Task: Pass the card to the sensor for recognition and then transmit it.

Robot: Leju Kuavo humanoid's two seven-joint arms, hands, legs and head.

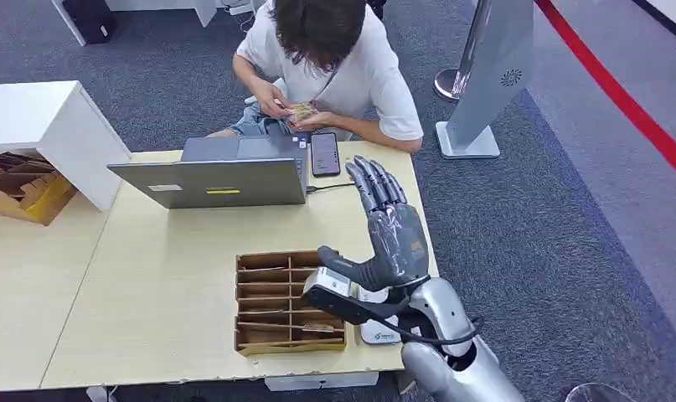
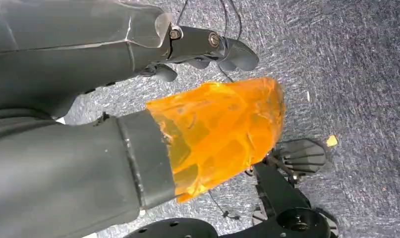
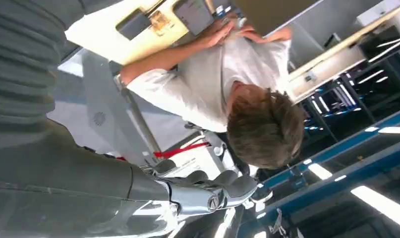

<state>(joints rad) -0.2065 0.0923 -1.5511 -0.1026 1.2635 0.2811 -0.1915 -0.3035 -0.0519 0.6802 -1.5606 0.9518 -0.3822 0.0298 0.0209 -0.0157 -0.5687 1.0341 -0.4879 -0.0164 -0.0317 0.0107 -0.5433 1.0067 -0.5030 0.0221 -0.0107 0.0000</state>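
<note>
Right hand [image 1: 390, 230] raised over table [image 1: 150, 285], fingers apart, holding nothing. Cards [image 1: 301, 110] beyond fingertips, in seated person's hands. White sensor [image 1: 378, 328] below wrist, beside wooden card tray [image 1: 289, 301]. Left hand [image 2: 138, 54] hanging, grip unclear.

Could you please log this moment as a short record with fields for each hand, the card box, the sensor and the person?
right hand: raised over the table's right end, fingers straight and apart, holding nothing
left hand: hanging over the carpet, holding nothing visible
card box: brown slotted box on the table
sensor: white unit right of the box, partly hidden by the arm
person: seated behind the laptop
</note>
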